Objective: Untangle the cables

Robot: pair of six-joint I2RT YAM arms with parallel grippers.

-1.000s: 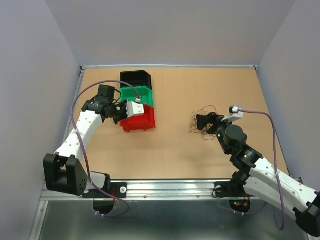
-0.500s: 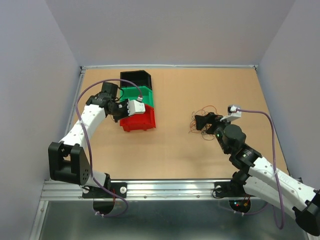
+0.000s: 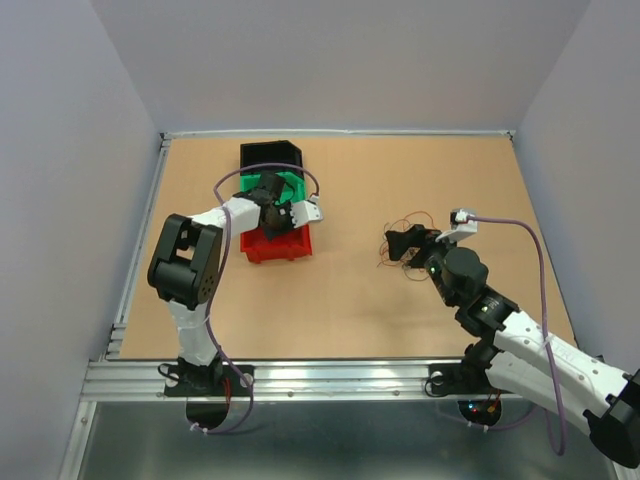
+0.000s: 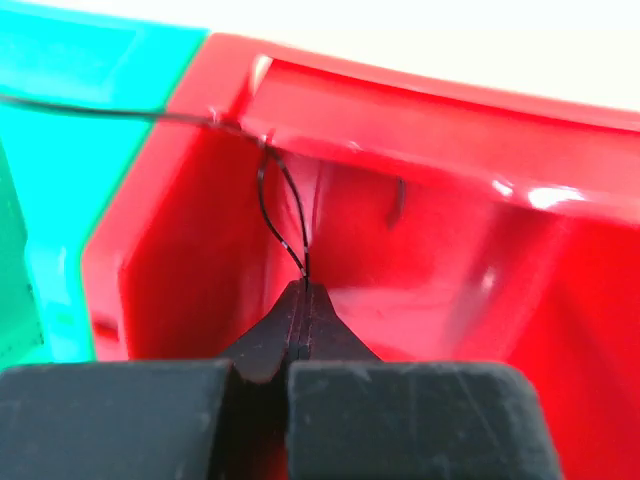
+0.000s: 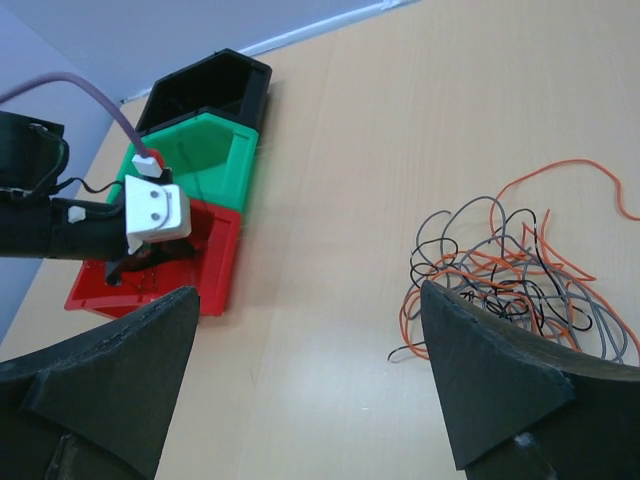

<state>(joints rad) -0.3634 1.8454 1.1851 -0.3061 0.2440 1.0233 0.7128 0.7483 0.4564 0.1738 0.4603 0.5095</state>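
- Left claw [image 4: 303,300] clenched on one black wire [image 4: 304,265], low inside the red bin [image 4: 420,130].
- Right claw [image 5: 308,300] released above the bench [image 5: 400,120]; cables [image 5: 500,265] bunched at its frame's right.

Overhead view, two wrist close-ups; red bin [image 3: 275,252] common to all.

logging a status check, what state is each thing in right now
left gripper: shut on black wire, over red bin
right gripper: open, above table beside cables
cables: tangled bunch on table
black wire: pinched, running up to red bin rim
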